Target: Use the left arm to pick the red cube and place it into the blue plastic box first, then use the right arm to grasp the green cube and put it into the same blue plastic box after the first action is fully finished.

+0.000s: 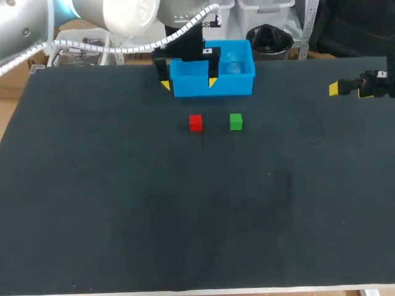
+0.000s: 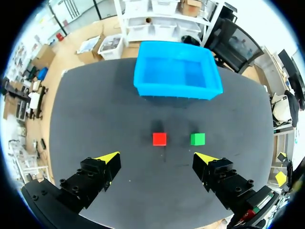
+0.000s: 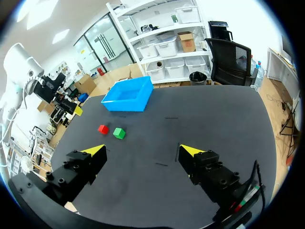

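Observation:
The red cube [image 1: 195,123] and the green cube [image 1: 236,121] sit side by side on the black table, a short way in front of the blue plastic box [image 1: 234,68]. My left gripper [image 1: 188,83] hangs open high above the table, in front of the box's left half. In the left wrist view the red cube [image 2: 159,139] lies ahead of the open left gripper [image 2: 158,159], the green cube [image 2: 198,139] beside it, the box [image 2: 177,71] beyond. My right gripper [image 1: 347,89] is open at the table's right edge. From it, the red cube [image 3: 103,129], green cube [image 3: 118,133] and box [image 3: 127,95] lie far ahead of the right gripper [image 3: 141,152].
The box looks empty in both wrist views. The black table [image 1: 185,209] stretches wide and flat in front of the cubes. The left arm's white cable loom [image 1: 123,46] runs along the table's back left.

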Robot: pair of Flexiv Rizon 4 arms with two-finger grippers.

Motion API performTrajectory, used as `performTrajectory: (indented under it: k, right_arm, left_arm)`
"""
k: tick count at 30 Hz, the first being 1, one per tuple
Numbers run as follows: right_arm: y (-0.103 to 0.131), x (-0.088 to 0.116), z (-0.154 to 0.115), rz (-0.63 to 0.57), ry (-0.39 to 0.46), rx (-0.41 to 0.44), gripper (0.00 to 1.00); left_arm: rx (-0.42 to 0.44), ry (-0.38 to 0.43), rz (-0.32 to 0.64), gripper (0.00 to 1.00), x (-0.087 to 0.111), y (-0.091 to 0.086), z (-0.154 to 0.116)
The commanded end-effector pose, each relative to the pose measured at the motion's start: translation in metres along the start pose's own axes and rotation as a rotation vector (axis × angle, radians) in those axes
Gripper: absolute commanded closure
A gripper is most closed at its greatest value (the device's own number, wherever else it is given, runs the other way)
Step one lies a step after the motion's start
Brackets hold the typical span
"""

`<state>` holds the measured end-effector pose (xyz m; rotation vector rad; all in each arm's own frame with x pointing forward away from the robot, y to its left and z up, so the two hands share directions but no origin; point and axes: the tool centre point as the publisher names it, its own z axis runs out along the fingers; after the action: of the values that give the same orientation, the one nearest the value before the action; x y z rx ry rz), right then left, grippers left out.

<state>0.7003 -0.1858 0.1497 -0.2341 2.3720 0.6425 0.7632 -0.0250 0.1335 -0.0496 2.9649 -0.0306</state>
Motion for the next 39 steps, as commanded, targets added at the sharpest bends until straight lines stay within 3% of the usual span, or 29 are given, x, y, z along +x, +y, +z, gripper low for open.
performTrajectory:
  k: [1,27,31,39]
  right_arm:
    - [0.000,0.000,0.000,0.000,0.000,0.001,0.00]
    - [0.000,0.000,0.000,0.000,0.000,0.001,0.00]
    - [0.000,0.000,0.000,0.000,0.000,0.001,0.00]
    - [0.000,0.000,0.000,0.000,0.000,0.001,0.00]
  left_arm:
    - [-0.019,0.045,0.005,0.00,-0.005,-0.002,0.005]
    - [-0.014,0.064,-0.019,0.00,-0.005,0.003,0.008]
    - [-0.035,0.094,-0.019,0.00,0.003,-0.002,0.030]
    - [0.003,0.122,0.001,0.00,0.011,-0.010,0.059]
